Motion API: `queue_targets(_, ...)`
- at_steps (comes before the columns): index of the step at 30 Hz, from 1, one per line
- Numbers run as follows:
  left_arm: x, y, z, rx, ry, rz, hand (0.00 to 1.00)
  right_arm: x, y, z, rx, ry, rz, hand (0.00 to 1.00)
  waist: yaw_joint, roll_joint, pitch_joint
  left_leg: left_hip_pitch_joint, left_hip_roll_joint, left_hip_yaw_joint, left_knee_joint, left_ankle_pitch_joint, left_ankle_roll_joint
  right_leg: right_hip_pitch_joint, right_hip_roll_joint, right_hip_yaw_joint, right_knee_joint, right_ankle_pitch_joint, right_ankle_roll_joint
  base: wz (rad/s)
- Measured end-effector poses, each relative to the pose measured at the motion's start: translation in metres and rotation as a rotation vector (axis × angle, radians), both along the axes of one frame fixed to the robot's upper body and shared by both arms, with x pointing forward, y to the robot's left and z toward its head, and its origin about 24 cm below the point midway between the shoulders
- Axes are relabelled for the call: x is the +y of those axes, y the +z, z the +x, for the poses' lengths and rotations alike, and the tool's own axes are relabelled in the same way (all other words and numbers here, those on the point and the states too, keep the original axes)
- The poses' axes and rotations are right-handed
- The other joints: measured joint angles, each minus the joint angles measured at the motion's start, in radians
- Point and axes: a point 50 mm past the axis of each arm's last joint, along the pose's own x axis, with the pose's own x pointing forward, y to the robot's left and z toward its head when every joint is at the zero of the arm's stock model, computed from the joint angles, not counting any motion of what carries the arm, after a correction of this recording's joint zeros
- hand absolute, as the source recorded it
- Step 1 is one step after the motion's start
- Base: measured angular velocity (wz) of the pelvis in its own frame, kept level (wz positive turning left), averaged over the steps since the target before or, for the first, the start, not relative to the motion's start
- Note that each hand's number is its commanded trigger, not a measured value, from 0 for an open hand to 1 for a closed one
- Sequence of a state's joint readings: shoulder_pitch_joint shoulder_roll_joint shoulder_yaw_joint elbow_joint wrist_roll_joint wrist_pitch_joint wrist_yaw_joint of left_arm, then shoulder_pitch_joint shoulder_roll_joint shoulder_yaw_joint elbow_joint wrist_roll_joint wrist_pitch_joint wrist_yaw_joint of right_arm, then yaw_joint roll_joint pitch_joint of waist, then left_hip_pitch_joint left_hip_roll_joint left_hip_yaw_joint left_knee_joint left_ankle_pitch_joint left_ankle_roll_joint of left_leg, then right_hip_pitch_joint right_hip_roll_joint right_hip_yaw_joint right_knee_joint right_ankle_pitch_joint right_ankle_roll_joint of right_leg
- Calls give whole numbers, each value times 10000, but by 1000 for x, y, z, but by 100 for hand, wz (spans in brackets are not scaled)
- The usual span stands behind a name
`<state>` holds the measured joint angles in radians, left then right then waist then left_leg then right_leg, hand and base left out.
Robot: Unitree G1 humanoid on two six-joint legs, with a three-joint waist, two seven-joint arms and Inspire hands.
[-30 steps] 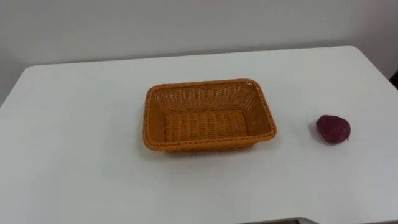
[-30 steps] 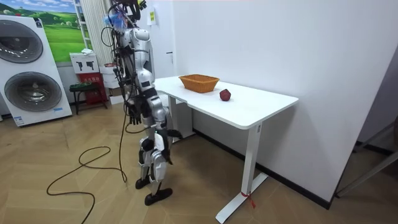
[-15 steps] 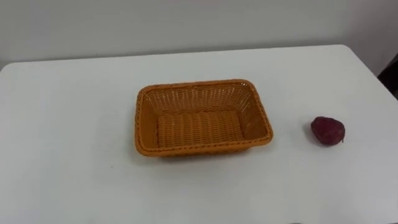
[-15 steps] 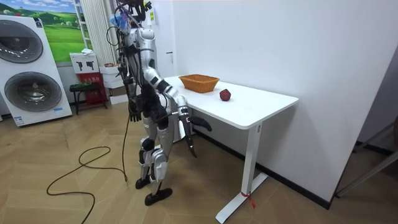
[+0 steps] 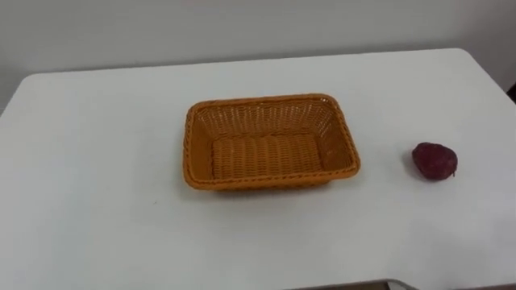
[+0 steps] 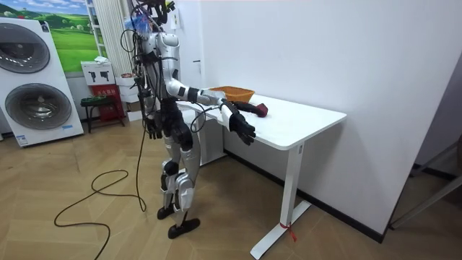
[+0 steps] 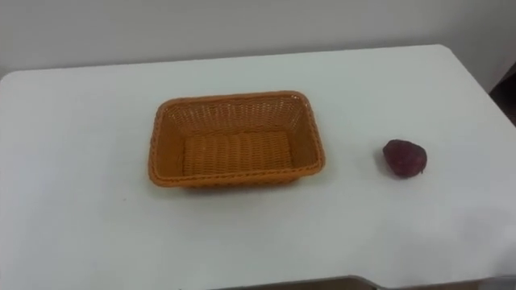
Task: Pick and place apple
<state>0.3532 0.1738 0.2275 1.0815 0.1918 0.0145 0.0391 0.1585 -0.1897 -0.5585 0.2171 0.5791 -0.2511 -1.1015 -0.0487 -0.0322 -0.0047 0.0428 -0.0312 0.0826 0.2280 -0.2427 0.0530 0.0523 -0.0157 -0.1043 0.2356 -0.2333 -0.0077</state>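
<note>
The right hand (image 6: 243,130), fingers loose and empty, has swung up toward the apple (image 5: 434,160) without reaching it, so grasping comes next.

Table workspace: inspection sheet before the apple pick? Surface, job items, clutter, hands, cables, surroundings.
Surface: white table.
Job's things: dark red apple on the table, right of the wicker basket, apart from it; basket empty.
Clutter: nothing seen.
Hands: right hand open, held out by the table's near edge, short of the apple; left hand hangs at the robot's side.
Cables: nothing seen on the table.
Surroundings: white wall behind the table; washing machines at the room view's left.
</note>
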Motion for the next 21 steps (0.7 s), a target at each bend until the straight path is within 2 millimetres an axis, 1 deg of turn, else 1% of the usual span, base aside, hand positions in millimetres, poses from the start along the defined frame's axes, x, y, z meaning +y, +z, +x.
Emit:
queue_targets(2,-2,-1,-1,155,-86,-99,0,5,9,9,928,631,-1347,0,23,0,0,7,-1,-2,-56,18,-5,-1,13,61,-10,0,0,-6)
queue_targets(4,-3,-2,-3,276,-81,-178,0,8,19,14,1279,1005,-2345,0,26,-2,-2,28,-1,-1,-55,19,-5,2,15,50,-55,0,0,0)
queue_targets(5,-4,-2,-3,306,-91,-219,0,11,28,18,1361,1232,-3010,0,32,-8,-3,12,2,-3,-60,19,-5,16,19,40,-137,5,-5,0)
queue_targets(8,-6,-3,-2,407,-397,-347,0,20,45,30,1518,1987,-4448,0,37,-48,18,12,8,-28,-86,22,-11,-14,24,4,-167,9,-8,2)
queue_targets(10,-7,-4,0,408,-466,-395,0,26,48,36,1672,2566,-4914,0,160,-108,26,61,18,-25,-141,29,-22,-6,34,17,-165,10,-10,0)
queue_targets(12,-8,-4,6,299,-542,-405,0,31,47,42,1809,3161,-5085,0,275,-187,53,81,24,-28,-163,34,-29,-1,39,11,-166,12,-13,0)
queue_targets(15,-10,-5,9,273,-753,-515,0,44,44,53,1813,4418,-5096,0,359,-201,55,178,25,-35,-239,36,-32,67,36,-13,-184,12,-13,0)
queue_targets(16,-10,-5,9,294,-817,-586,0,48,41,56,1890,4939,-5059,0,364,-204,75,224,22,-30,-238,35,-31,161,28,-41,-251,18,-16,3)
queue_targets(17,-10,-5,9,295,-856,-632,0,52,37,59,2032,5499,-4984,0,403,-208,66,227,21,-28,-240,35,-31,212,26,-51,-351,44,-24,0)
queue_targets(19,-11,-6,10,264,-899,-658,0,59,28,62,2285,6425,-4829,0,453,-225,81,218,28,-28,-244,35,-31,204,33,-54,-375,70,-26,0)
queue_targets(21,-11,-6,10,255,-920,-663,0,65,19,64,2556,7271,-4606,0,476,-214,78,216,28,-18,-245,35,-31,261,32,-86,-502,114,-24,0)
